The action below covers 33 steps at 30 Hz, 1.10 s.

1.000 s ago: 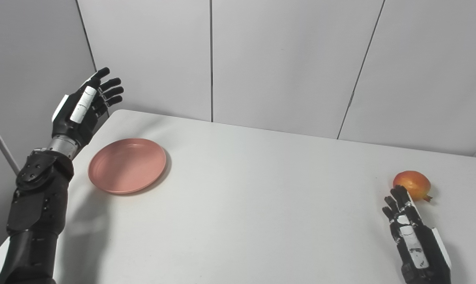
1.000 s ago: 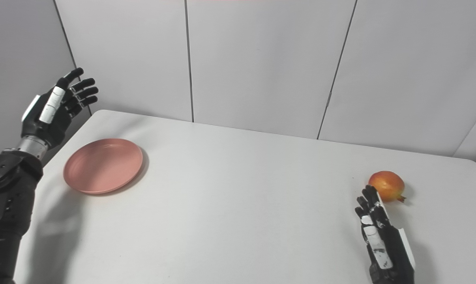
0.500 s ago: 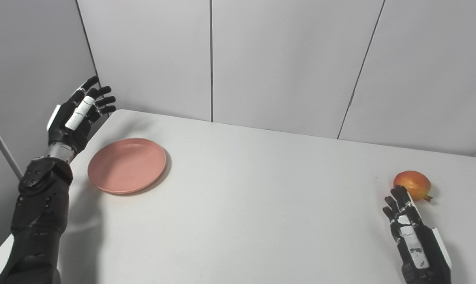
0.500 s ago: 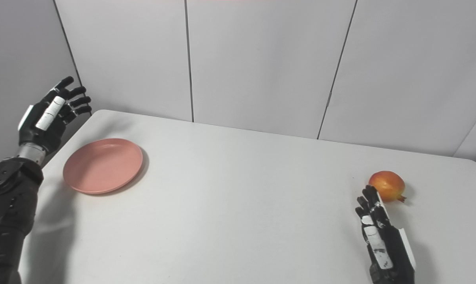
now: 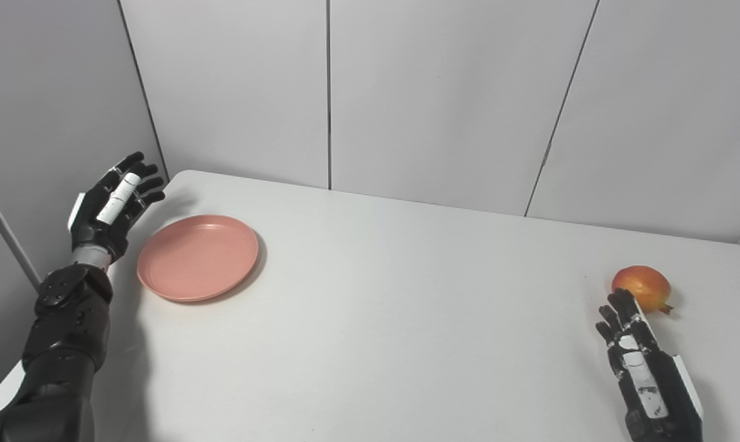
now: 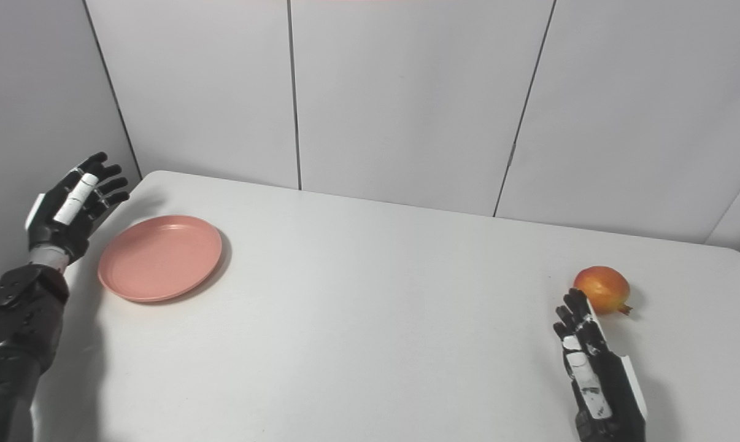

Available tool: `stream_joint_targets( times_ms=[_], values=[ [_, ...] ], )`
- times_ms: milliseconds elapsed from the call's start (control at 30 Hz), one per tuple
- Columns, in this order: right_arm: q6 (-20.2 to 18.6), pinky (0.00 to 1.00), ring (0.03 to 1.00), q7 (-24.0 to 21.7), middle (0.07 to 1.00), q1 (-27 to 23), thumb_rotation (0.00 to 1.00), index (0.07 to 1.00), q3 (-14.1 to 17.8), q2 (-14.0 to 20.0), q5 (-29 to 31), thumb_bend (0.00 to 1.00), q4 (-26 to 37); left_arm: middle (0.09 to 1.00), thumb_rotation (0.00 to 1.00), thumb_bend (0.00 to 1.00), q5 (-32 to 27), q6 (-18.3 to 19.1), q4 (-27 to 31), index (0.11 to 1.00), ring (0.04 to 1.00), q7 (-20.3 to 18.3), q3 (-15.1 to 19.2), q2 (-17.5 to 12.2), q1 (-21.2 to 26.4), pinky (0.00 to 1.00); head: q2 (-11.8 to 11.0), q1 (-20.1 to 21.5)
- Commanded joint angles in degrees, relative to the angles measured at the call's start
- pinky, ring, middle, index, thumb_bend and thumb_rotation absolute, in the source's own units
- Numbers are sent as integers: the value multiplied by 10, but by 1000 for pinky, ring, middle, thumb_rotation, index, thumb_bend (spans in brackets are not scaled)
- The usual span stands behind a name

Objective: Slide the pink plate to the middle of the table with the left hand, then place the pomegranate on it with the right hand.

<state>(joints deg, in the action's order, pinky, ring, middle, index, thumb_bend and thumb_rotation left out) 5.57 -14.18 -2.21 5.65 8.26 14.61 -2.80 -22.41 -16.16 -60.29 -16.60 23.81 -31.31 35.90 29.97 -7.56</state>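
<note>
In the left eye view the left hand (image 5: 113,202) has come down from well above the table's far-left corner to a spot low beside the pink plate (image 5: 198,257), just off its left rim and not touching it; its fingers (image 5: 138,182) are spread and it holds nothing. The plate itself has not shifted and lies flat at the table's (image 5: 370,319) left end, so I judge the slide toward the middle not yet begun, with the hand now lined up to push from the outer side. The pomegranate (image 5: 641,288) rests at the far right, with the right hand (image 5: 643,368) unmoved just in front of it, fingers extended and empty; whether the fingertips brush the fruit is hard to tell from here. The right eye view shows the left hand's wrist and forearm set further out over the table's left edge, and a somewhat clearer gap between hand and plate rim; it also shows the pomegranate's small crown pointing right.
</note>
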Motion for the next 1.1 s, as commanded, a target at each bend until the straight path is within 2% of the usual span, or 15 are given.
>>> stream_joint_targets(
  times_ms=[0, 200, 333, 500, 533, 767, 933, 1067],
  values=[
    [10, 1000, 990, -4, 989, 29, 739, 965, -3, -12, 12, 809, -24, 682, 449, 991, -8, -33, -15, 732, 669, -21, 3, -29, 44, 619, 0, -1],
    [11, 1000, 989, -4, 987, 31, 730, 960, -2, -14, 15, 810, -21, 671, 507, 991, -9, -56, -88, 740, 652, -41, 4, -37, 63, 597, 3, 1],
    [8, 1000, 983, -2, 982, 31, 724, 953, -3, -16, 15, 812, -19, 682, 519, 991, -11, -72, -129, 737, 662, -55, 7, -39, 69, 627, 3, 2],
    [7, 1000, 979, -2, 980, 30, 728, 951, -3, -17, 16, 812, -18, 732, 572, 963, 0, -87, -158, 785, 702, -64, -3, -43, 67, 658, 4, 3],
    [6, 1000, 979, -1, 979, 31, 728, 951, -3, -17, 15, 820, -17, 738, 579, 987, 0, -88, -163, 794, 719, -67, -5, -44, 66, 682, 4, 3],
    [10, 999, 976, -2, 976, 30, 733, 948, -3, -17, 13, 833, -20, 722, 594, 1000, -5, -97, -181, 799, 680, -91, -7, -39, 54, 589, 4, 3],
    [8, 997, 977, -2, 975, 31, 732, 947, -3, -17, 15, 835, -16, 718, 611, 981, -4, -105, -177, 803, 687, -113, -7, -30, 43, 610, 8, 9],
    [4, 989, 973, 1, 972, 31, 722, 943, -4, -19, 14, 842, -13, 753, 641, 955, -1, -107, -162, 839, 697, -128, -7, -20, 30, 618, 8, 9]
  ],
)
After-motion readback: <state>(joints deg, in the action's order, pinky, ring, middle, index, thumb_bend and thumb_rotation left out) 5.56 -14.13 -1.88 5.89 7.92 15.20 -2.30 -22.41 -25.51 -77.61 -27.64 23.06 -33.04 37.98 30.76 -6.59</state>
